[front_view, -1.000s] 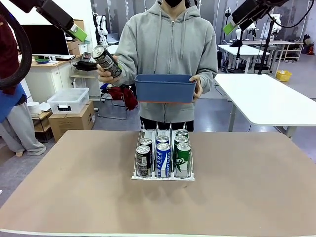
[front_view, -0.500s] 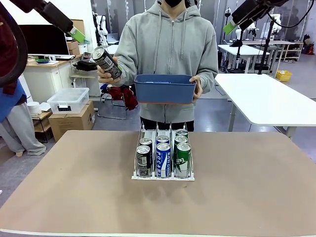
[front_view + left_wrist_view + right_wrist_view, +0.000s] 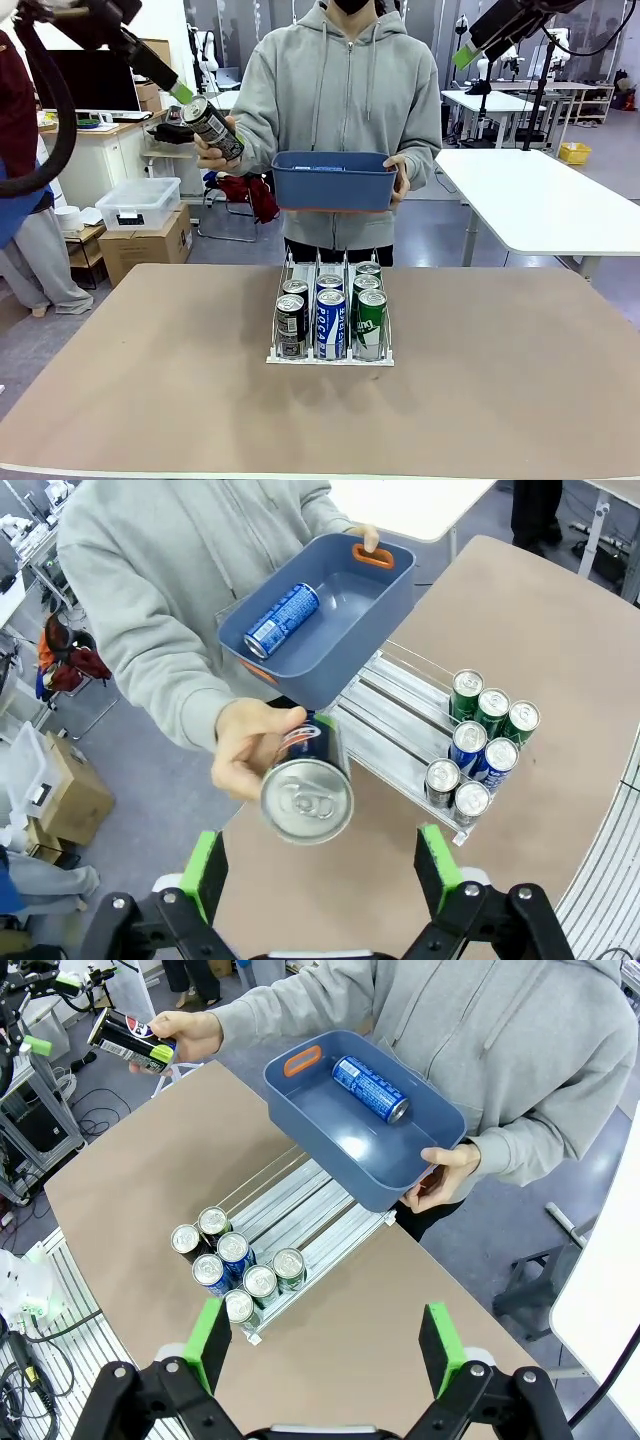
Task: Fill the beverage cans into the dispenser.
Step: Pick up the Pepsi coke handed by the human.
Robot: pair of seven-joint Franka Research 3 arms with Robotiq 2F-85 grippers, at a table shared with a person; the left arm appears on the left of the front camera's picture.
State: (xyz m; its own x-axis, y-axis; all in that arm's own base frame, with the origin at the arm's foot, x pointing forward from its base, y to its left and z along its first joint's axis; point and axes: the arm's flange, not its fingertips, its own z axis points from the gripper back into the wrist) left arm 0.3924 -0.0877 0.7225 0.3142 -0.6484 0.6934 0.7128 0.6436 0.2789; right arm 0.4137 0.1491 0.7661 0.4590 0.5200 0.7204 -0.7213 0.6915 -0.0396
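While black-and-silver slim drink can (image 3: pixel 305 795) sits tilted in person's hand (image 3: pixel 250 752), silver top toward wrist camera, left gripper (image 3: pixel 320 870) hangs just short of it, green pads spread wide, nothing held. Silver metal three-lane dispenser (image 3: pixel 385 708) on table below, seven cans (image 3: pixel 467 740) crowding front lip (rear of lanes bare). Blue-and-white can (image 3: pixel 282 620) lies in blue plastic bin (image 3: pixel 345 645). Right gripper (image 3: pixel 324 1338) high, jaws apart, empty. Risk: pads closing near rim, smooth can slips; person's fingers around can body get pinched.
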